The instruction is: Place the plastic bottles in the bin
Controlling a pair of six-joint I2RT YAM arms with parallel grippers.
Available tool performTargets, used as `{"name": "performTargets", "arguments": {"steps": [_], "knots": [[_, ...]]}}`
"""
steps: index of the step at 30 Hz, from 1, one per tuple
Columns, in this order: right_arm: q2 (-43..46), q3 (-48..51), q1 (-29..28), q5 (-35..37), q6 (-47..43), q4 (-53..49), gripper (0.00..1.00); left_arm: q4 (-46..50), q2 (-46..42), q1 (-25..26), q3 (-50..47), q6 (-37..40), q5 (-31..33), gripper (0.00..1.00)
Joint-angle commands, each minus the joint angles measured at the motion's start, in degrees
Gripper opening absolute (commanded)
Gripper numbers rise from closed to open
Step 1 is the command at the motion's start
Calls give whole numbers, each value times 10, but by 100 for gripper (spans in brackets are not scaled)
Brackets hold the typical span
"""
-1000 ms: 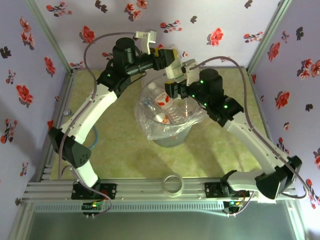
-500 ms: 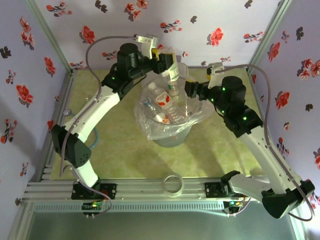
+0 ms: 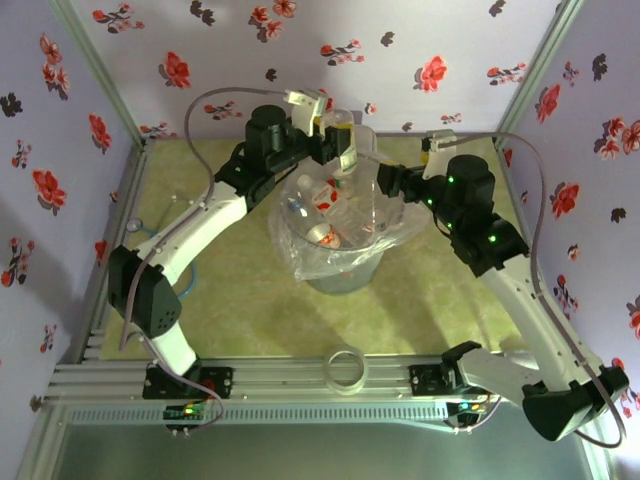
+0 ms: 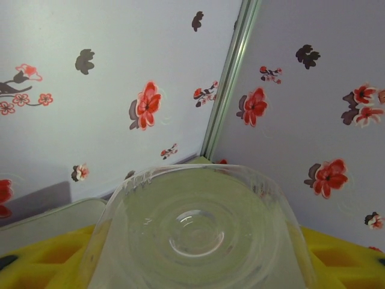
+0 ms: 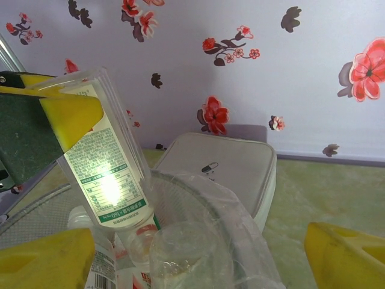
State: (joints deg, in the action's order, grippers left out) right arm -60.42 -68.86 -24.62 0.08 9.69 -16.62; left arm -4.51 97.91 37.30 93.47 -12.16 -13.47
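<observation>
**Q:** Fig. note: where's the bottle [image 3: 352,148]?
**A:** Tilted, neck down, over the bin [image 3: 345,282] at its 12 o'clock rim. It is clamped betw. the left fingers [image 4: 36,265]. The right fingers [image 5: 42,262] are spread wide w/ nothing held, approx. 2 o'clock.
**Q:** Best release?
**A:** Probably carry it inward past the rim, then part the fingers; the bag edge could snag it.
**Q:** Surroundings?
**A:** Green desk [image 3: 250,310]; clear ring [image 3: 346,368] at 6 o'clock; floral walls [image 3: 400,40].
</observation>
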Motion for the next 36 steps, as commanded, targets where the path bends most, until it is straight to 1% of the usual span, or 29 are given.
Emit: {"name": "performTargets", "arguments": {"steps": [1, 5, 8, 12, 18, 20, 23, 26, 29, 30, 33, 36], "knots": [[-14, -25, 4, 4, 12, -12, 90, 70, 1, 16, -29, 25, -21, 39], [-52, -73, 5, -1, 33, -17, 89, 65, -4, 23, -30, 8, -37, 40], [-79, -104, 4, -3, 57, -18, 87, 83, 2, 35, -32, 15, -29, 40], [-102, -129, 4, -14, 75, -17, 86, 114, 10, 53, -46, 34, -1, 33], [-110, -128, 12, -13, 84, -23, 85, 111, -9, 72, -84, 33, 11, 31], [-110, -127, 17, -16, 88, -24, 85, 76, -29, 71, -112, 12, 11, 30], [-108, -127, 21, -20, 92, -26, 85, -6, -71, 61, -164, -30, 10, 26], [-107, -125, 25, -25, 95, -27, 85, -60, -107, 56, -199, -34, 24, 25], [-106, -124, 26, -30, 97, -28, 85, -65, -127, 56, -212, -28, 64, 26], [-106, -124, 27, -31, 98, -27, 84, -67, -132, 55, -217, -37, 82, 28], [-106, -125, 28, -31, 98, -31, 84, -34, -136, 38, -211, -105, 111, 32], [-106, -126, 28, -32, 97, -34, 85, -28, -138, 24, -214, -164, 103, 40]]}}
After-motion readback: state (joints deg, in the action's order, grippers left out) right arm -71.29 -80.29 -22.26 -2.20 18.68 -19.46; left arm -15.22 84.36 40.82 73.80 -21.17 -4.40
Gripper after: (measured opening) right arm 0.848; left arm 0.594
